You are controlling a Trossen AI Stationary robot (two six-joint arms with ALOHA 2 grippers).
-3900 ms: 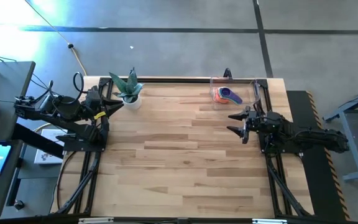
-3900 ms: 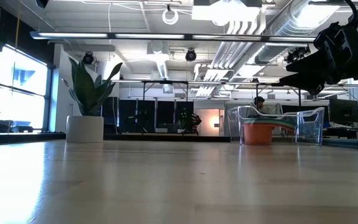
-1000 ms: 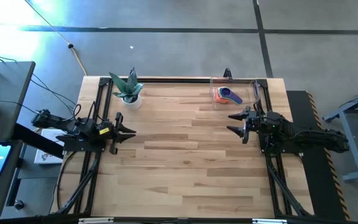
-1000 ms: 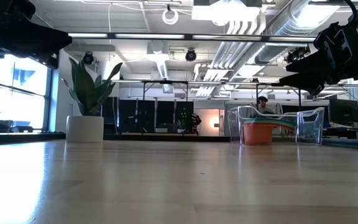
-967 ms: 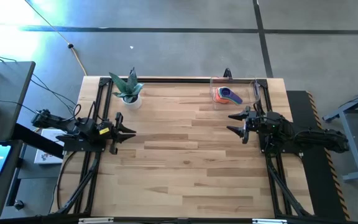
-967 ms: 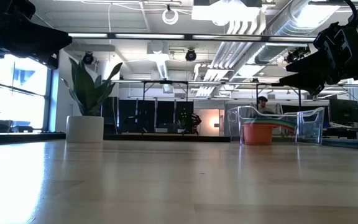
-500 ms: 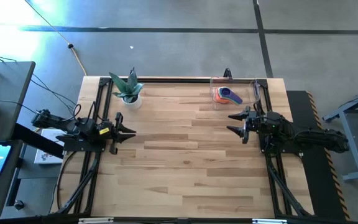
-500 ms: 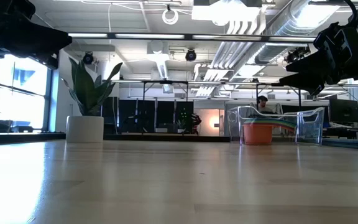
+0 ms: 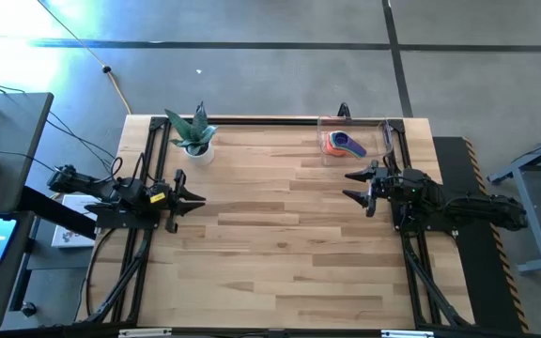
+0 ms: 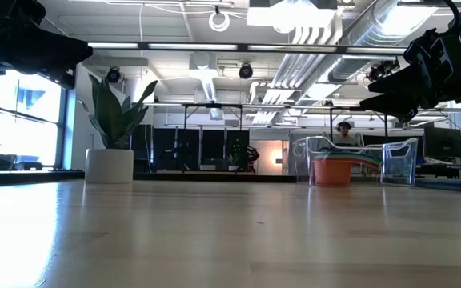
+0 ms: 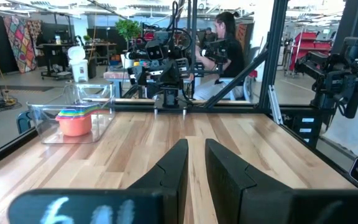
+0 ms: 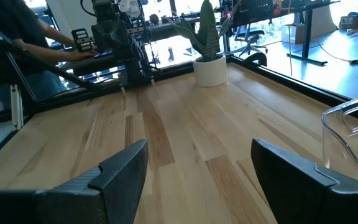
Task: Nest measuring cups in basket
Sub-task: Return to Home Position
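The cups (image 9: 344, 143) sit stacked in the basket (image 9: 384, 148), upper right. The right claw (image 9: 356, 185) is open and empty. The left claw (image 9: 195, 200) is almost closed and empty. A careless swing could knock the basket.

Stacked measuring cups (image 9: 342, 143) inside the clear basket (image 9: 385, 133): their number is too small to count from above, lower cups hidden under the purple one, handles blurred in the low view.
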